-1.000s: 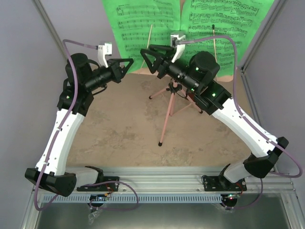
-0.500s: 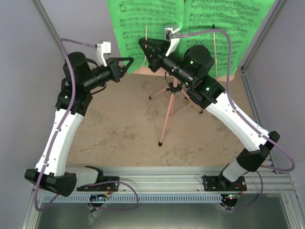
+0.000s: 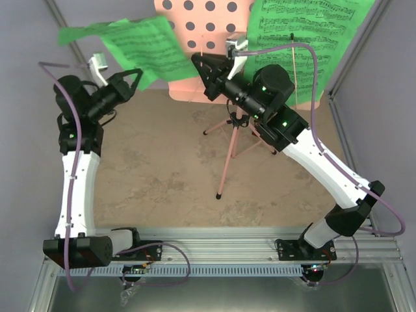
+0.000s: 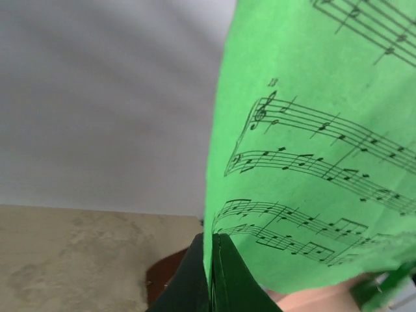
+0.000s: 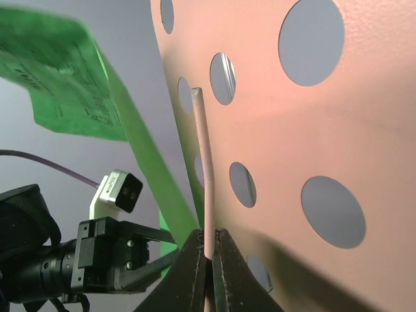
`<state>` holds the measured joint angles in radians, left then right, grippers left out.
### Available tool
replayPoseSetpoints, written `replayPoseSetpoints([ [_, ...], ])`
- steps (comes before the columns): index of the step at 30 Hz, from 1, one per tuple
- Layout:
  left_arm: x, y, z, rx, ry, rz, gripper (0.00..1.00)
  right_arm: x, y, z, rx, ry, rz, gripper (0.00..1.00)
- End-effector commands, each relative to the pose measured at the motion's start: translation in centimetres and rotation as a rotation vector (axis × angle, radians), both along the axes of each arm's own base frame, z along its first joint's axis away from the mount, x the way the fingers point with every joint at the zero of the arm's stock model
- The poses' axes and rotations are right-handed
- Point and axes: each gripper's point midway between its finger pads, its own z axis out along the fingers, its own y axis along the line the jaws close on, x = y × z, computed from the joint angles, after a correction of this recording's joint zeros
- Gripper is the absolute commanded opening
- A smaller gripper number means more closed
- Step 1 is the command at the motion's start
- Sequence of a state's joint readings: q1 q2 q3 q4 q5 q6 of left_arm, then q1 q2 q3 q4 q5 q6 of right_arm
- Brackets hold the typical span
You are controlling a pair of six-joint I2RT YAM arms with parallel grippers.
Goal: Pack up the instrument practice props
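Pink music stand, hole-punched desk on tripod legs: upright at the table's far edge, desk facing the arms, one green sheet-music page on its right half. Second green page: airborne toward the far-left corner, long axis left-right, edge pinched in the closed left gripper; judged best drawn away flat, uncreased. Thin pink retaining rod: upright, clamped by the right gripper.

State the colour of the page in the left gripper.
Green page, printed with black music staves; clearest in the left wrist view.
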<state>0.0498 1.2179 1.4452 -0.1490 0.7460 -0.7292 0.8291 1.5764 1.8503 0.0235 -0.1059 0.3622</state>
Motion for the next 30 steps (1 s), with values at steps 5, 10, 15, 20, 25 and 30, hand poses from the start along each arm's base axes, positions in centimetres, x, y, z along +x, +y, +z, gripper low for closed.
replayPoseSetpoints([
  [5,0.5,6.3,-5.5,-0.013,0.110,0.232,0.00,-0.7,-2.0,1.4,0.002,-0.056,-0.067,0.01],
  [10,0.2,6.3,-10.9,-0.041,0.209,0.229,0.00,-0.9,-2.3,1.4,-0.004,-0.066,-0.074,0.04],
  [15,-1.1,6.3,-16.0,-0.016,0.304,0.240,0.00,-1.3,-2.7,1.7,0.007,-0.084,-0.074,0.18],
  [20,-2.2,6.1,-22.0,0.041,0.441,0.230,0.00,-2.2,-2.8,1.7,-0.006,-0.095,-0.044,0.48],
  [25,-2.5,5.7,-26.6,0.043,0.539,0.201,0.00,-3.5,-3.8,1.8,-0.005,-0.108,-0.029,0.62],
  [30,-1.9,4.3,-29.7,0.008,0.614,0.113,0.00,-5.7,-4.4,1.6,-0.009,-0.112,0.046,0.80],
])
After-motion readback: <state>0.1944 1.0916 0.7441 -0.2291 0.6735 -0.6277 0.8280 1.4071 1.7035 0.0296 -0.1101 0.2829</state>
